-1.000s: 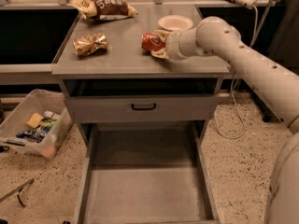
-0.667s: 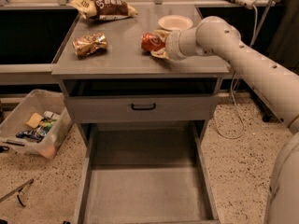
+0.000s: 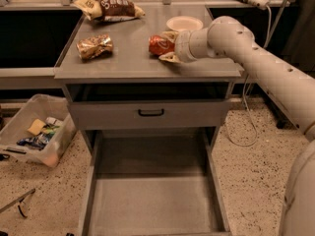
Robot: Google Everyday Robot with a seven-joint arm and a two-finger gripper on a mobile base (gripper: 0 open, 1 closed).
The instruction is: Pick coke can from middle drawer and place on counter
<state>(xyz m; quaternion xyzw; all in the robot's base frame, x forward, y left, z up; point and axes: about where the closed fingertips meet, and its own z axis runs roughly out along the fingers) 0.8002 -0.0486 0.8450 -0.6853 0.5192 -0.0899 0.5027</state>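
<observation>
The gripper (image 3: 166,46) is over the right part of the counter (image 3: 123,65). Its two fingers are spread wide on the far and near sides of the coke can (image 3: 158,45), which lies sideways at counter level. The middle drawer (image 3: 152,203) stands pulled out below.

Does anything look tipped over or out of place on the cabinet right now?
The coke can is sideways rather than upright, between the open fingers of the end effector low over the counter. The middle drawer below stands pulled out.
</observation>
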